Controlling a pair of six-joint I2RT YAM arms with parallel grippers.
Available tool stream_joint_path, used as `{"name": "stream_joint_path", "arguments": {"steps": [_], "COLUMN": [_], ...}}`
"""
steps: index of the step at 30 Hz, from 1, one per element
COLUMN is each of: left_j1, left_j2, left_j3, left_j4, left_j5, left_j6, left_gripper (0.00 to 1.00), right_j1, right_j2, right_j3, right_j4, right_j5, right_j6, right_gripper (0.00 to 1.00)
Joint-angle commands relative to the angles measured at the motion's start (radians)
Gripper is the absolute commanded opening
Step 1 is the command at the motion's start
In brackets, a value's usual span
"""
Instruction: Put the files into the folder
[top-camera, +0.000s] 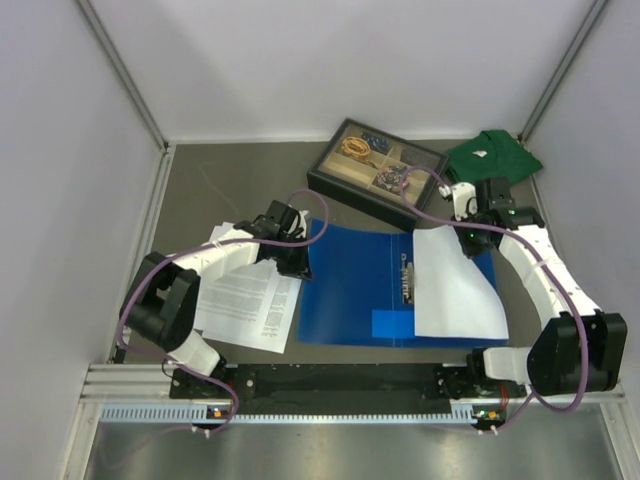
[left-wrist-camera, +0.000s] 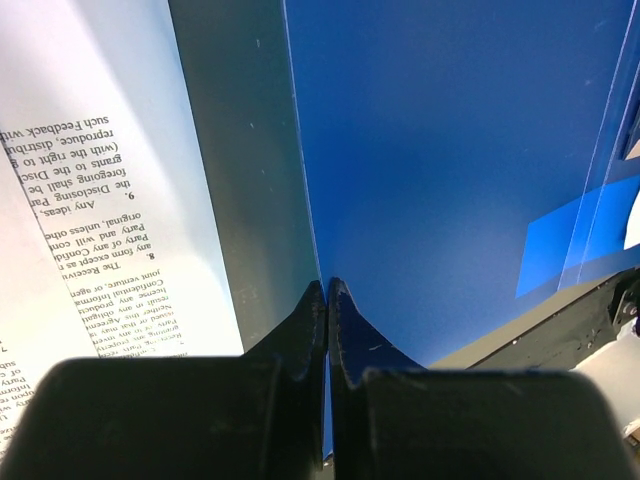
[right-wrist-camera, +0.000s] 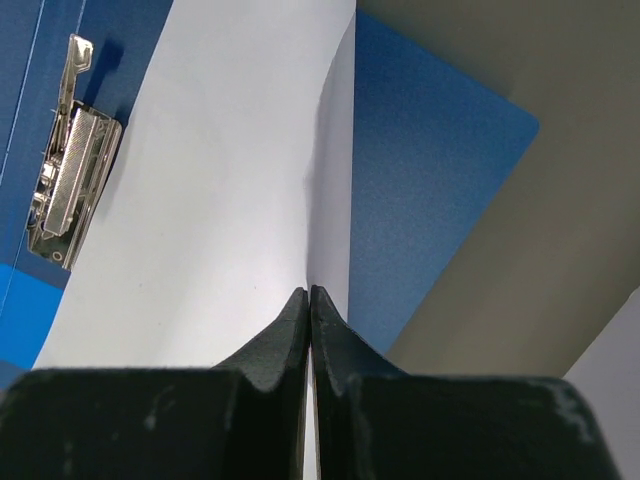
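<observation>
The blue folder lies open in the middle of the table, its metal clip near the spine. My left gripper is shut on the folder's left cover edge, which it holds slightly raised. The printed files lie in a loose stack just left of the folder, and their text shows in the left wrist view. My right gripper is shut on the right edge of one blank white sheet. This sheet rests on the folder's right half.
A black-framed compartment tray stands at the back, with a green folded shirt to its right. White walls close in the left, back and right sides. The metal rail with the arm bases runs along the near edge.
</observation>
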Motion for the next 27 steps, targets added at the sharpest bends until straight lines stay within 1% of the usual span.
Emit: {"name": "stream_joint_path", "arguments": {"steps": [1,6,8,16,22,27], "left_j1": [0.004,0.004,0.002,0.002,0.002,0.002], "left_j2": [0.019,0.003,-0.020,-0.070,-0.066,-0.060], "left_j3": [0.028,0.002,-0.030,-0.142,-0.148,-0.136], "left_j4": [0.014,0.031,0.069,0.175,0.181,0.154], "left_j5": [-0.005,-0.005,0.002,-0.009,-0.006,-0.003], "left_j6": [0.002,-0.027,-0.046,-0.124,-0.115,-0.089], "left_gripper": [0.00,0.00,0.00,0.00,0.00,0.00], "right_j1": [0.010,0.010,0.004,-0.065,-0.076,-0.074], "right_j2": [-0.045,0.001,0.012,-0.017,-0.049,-0.028], "right_j3": [-0.004,0.025,0.030,0.021,0.002,0.008], "right_j4": [0.029,-0.034,-0.065,-0.112,-0.086,-0.024], "right_j5": [-0.017,-0.067,-0.075,-0.079,-0.115,-0.141], "right_j6": [-0.004,0.030,0.039,0.042,0.031,0.042], "right_gripper": [0.00,0.00,0.00,0.00,0.00,0.00]}}
